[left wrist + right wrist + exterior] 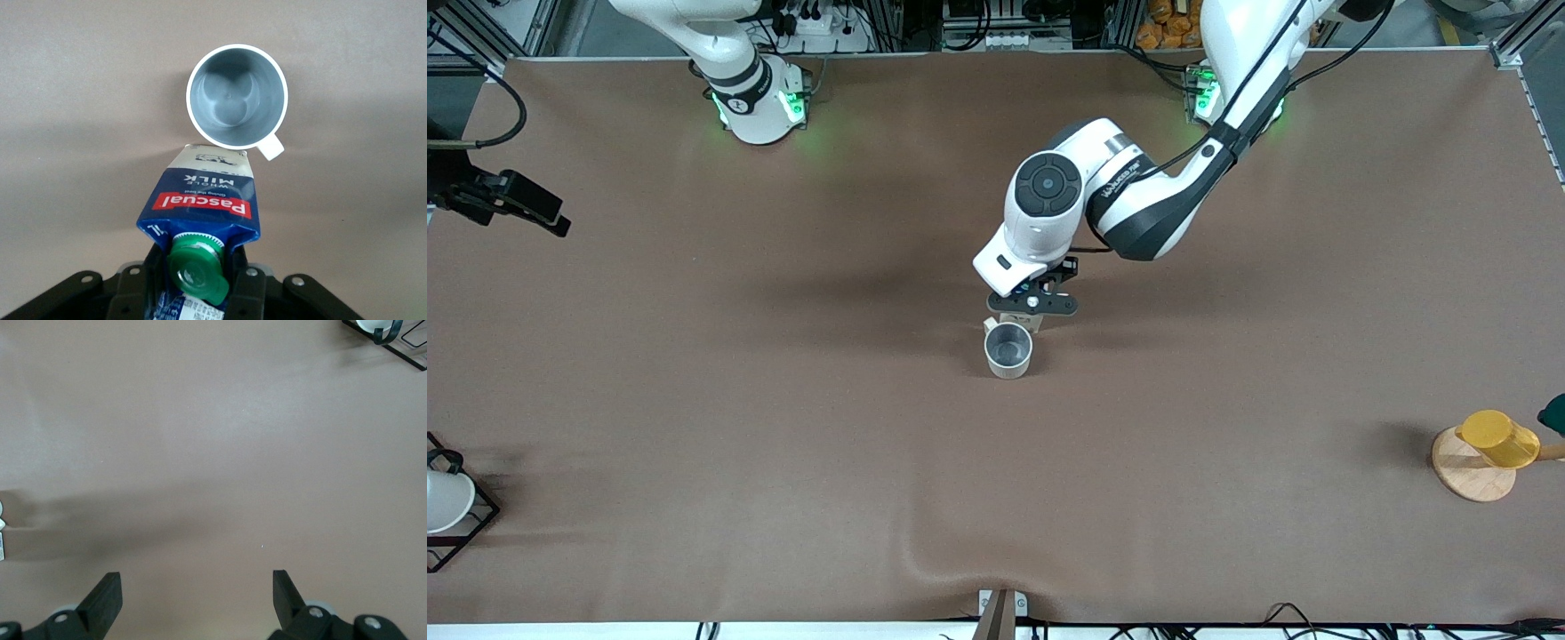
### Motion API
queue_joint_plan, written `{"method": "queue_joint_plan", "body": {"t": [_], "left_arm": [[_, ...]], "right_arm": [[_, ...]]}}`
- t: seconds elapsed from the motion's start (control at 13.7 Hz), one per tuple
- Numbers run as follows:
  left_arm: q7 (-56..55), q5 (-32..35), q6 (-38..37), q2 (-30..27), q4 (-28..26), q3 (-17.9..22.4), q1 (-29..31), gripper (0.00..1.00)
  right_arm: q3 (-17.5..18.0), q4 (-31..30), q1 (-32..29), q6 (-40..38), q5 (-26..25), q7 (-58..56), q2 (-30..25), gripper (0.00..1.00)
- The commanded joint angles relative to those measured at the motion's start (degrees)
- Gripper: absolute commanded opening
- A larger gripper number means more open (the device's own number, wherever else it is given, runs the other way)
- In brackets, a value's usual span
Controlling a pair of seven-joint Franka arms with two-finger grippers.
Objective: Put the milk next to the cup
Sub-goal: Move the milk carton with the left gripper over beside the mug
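Blue milk (200,203) clamped in left pincer (197,283), seemingly touching cup (237,95); right pincer (197,593) waits, spread.

Glossy ceramic cup (237,95), matt tablecloth (694,400)

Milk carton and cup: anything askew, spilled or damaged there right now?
Nothing stands out. The left gripper holds the milk, capped and intact, beside the upright, empty cup. No spill on the table.
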Motion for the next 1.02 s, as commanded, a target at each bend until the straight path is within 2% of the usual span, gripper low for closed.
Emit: {"method": "queue_joint_plan", "body": {"t": [0.0, 0.22, 0.44, 0.59, 0.66, 0.73, 0.95], "left_arm": [[-2.8, 2.5, 1.0, 2.5, 1.9, 0.7, -1.0, 0.3], [-3.7, 2.5, 1.0, 2.6, 1.9, 0.5, -1.6, 0.33], [-3.8, 2.6, 1.0, 3.3, 1.9, 0.5, -1.9, 0.42], [-3.8, 2.5, 1.4, 3.4, 1.9, 0.5, -1.9, 0.57], [-4.4, 2.5, 1.4, 3.4, 1.9, 0.5, -1.9, 0.81], [-5.2, 2.5, 1.4, 3.4, 1.9, 0.5, -1.9, 1.0], [-5.8, 2.4, 1.3, 2.4, 1.9, 0.4, -1.9, 1.0]], "right_arm": [[0.1, 0.1, 0.0, -0.5, 0.9, 0.1, -0.5, 1.0], [0.1, 0.1, 0.0, -0.3, 0.8, -0.1, -0.6, 1.0], [0.0, 0.0, 0.0, -0.5, 0.8, -0.1, -0.6, 1.0], [0.0, -0.1, 0.0, -0.4, 0.8, -0.1, -0.3, 1.0], [0.0, -0.1, 0.0, -0.5, 0.8, -0.1, -0.4, 1.0], [0.0, -0.1, 0.0, -0.4, 0.8, -0.1, -0.4, 1.0], [0.0, -0.1, 0.8, -0.2, 0.6, -0.1, -0.2, 1.0]]}}
